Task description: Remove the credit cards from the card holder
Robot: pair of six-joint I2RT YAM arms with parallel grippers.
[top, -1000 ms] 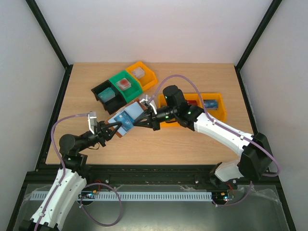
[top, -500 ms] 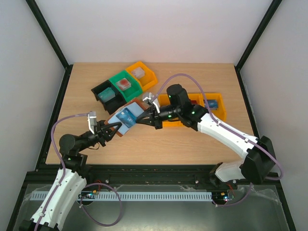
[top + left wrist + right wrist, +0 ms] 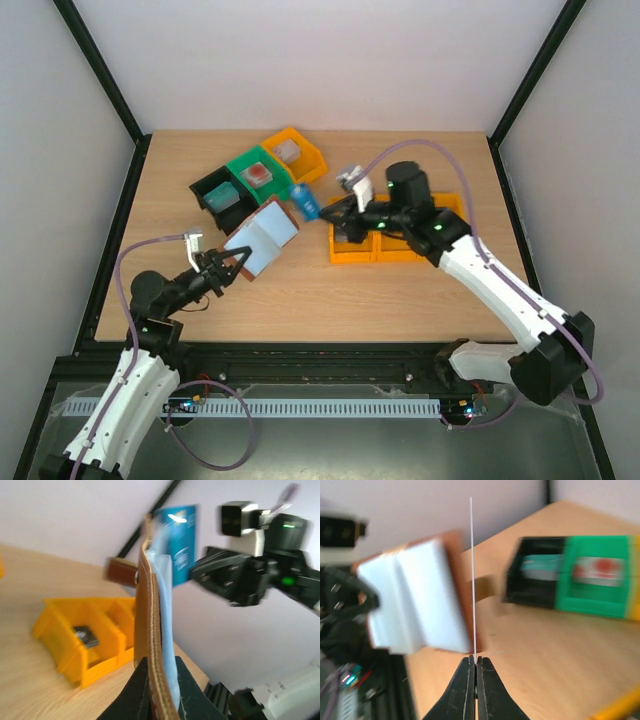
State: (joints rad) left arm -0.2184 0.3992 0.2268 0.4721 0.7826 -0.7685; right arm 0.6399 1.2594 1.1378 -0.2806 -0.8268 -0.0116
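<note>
**Blue card clear of wallet, held by right arm**

Left gripper (image 3: 233, 266): jaws clamped on the near edge of the wallet (image 3: 262, 233). The wallet is held open above the table (image 3: 400, 300), pale inside facing up and toward the right arm. From the left wrist view it stands edge-on, rising straight out of the fingers, snap tab hanging off the far side.

Right gripper (image 3: 321, 211): jaws together on a blue card (image 3: 305, 203), pinched by one end. In the right wrist view the card is edge-on, a thin line running straight up from the fingertips, so its long axis runs across the fingers.

Key relation: the card is fully outside the wallet, near it but not touching, just off its far right corner. The yellow bins (image 3: 350, 258) sit right beside the right gripper, on its own side; the right arm is the nearer one for any set-down there.

Judgement: this card counts as extracted, and release is what remains. I cannot tell whether the pockets hold more cards; no card edge shows against the pale lining.

Risk: thin card, small grip, may swivel when moved.
</note>
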